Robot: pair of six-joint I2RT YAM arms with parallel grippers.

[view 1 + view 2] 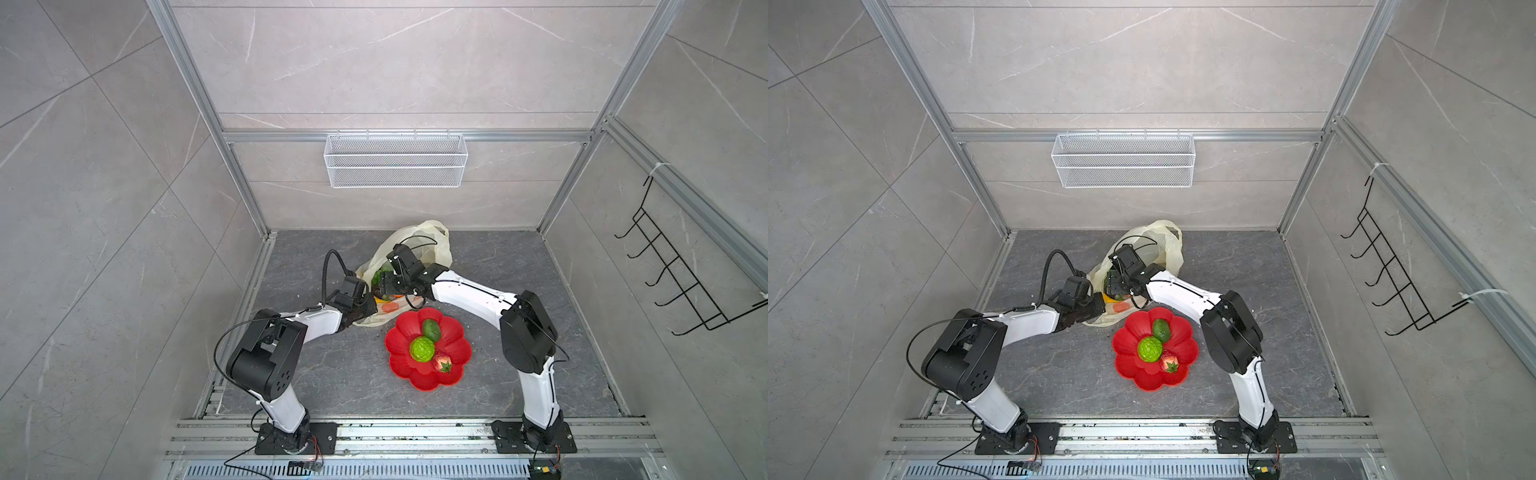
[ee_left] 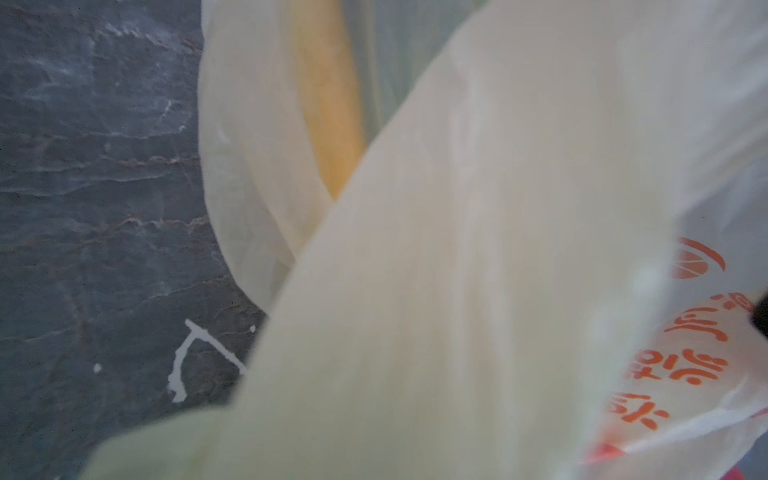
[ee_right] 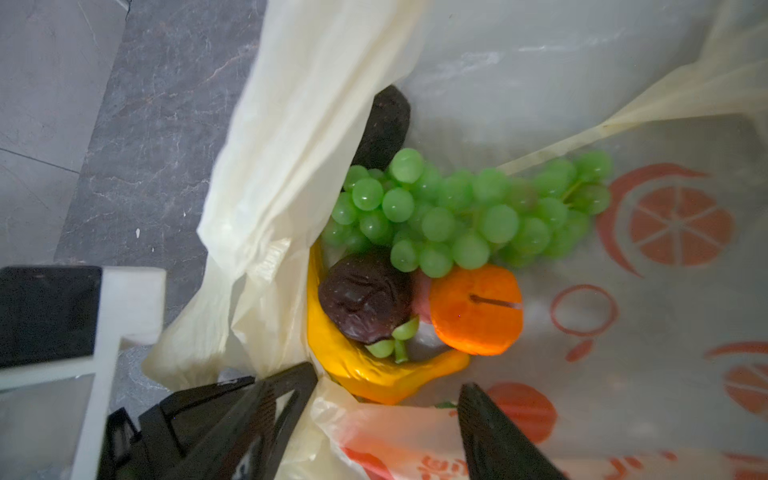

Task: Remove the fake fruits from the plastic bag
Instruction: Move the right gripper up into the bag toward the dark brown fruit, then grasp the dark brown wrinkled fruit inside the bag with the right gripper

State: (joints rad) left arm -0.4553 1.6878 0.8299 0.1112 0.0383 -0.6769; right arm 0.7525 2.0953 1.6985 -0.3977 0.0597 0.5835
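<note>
Top views: plastic bag (image 1: 432, 239) sits at the back-centre of the dark tabletop (image 1: 519, 291), mouth toward the arms. left gripper (image 1: 371, 308) is at the bag's near rim, closed, plastic bunched in it. right gripper (image 1: 386, 291) is down in the bag mouth; its gap isn't readable from here. Red plate (image 1: 1129, 374), just in front of the bag, holds green avocado (image 1: 1161, 330), bumpy green ball (image 1: 1150, 349) and strawberry (image 1: 1169, 362); the ball and strawberry are touching. Left wrist: blurred bag film nearly fills the frame, with banana (image 2: 328, 104) showing yellow through it and the gripper tips hidden by plastic. Right wrist: right gripper (image 3: 388, 376) has both black prongs well apart, with nothing clamped, just over the banana's end. In the bag, grape bunch (image 3: 457, 216) lies across the middle, dark mangosteen (image 3: 365, 303) rests on the banana, and orange (image 3: 478, 311) is just beside it. A dark avocado (image 3: 384, 124) is against the bag wall behind the grapes. Printed orange slices (image 3: 681, 226) are on the film.
</note>
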